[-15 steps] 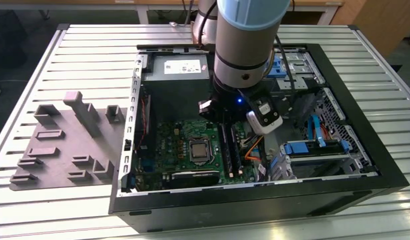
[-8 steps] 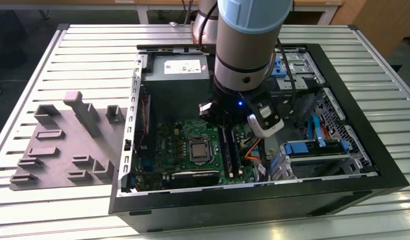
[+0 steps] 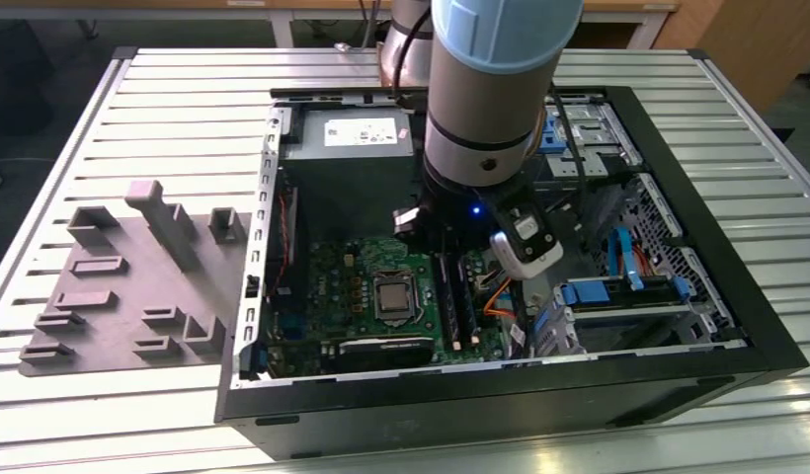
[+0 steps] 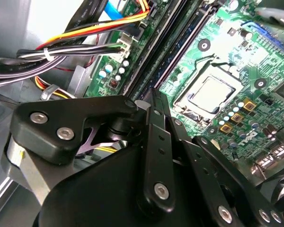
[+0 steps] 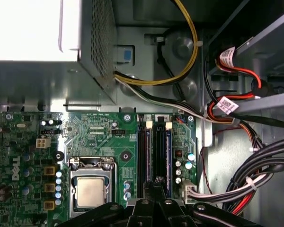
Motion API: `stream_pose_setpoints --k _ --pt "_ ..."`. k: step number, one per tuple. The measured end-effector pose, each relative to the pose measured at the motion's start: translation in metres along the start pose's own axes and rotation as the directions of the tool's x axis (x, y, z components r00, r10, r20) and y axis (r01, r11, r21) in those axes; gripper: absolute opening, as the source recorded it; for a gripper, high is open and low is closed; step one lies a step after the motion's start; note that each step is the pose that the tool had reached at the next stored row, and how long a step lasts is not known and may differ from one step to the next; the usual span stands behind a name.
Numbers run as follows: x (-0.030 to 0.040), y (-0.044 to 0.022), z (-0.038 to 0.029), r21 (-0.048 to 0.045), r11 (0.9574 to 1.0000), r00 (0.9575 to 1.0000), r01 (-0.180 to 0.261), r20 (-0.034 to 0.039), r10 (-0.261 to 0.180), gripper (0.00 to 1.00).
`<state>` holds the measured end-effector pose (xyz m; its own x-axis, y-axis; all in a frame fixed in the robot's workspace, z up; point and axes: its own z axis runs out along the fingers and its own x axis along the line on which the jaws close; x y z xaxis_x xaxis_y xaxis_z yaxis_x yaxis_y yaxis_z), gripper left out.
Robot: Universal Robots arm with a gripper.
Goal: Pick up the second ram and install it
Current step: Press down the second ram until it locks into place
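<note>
Inside computer case (image 3: 721,326), arm (image 3: 491,89) reaches straight down over green board (image 3: 365,286).

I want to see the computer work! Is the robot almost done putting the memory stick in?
Nearly, it seems. The arm is down inside the open computer case, and the gripper hangs over the long black slots on the green board. The second ram isn't gripped, but whether it is already seated is hidden, so that step isn't confirmed.
</note>
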<state>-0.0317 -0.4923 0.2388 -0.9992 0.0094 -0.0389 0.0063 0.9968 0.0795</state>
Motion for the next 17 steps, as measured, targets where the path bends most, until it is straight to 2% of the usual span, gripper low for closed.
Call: stream_pose_setpoints --k 17 --pt "-0.0001 -0.0149 -0.0012 0.0 1.0 1.0 0.0 0.0 0.0 0.11"
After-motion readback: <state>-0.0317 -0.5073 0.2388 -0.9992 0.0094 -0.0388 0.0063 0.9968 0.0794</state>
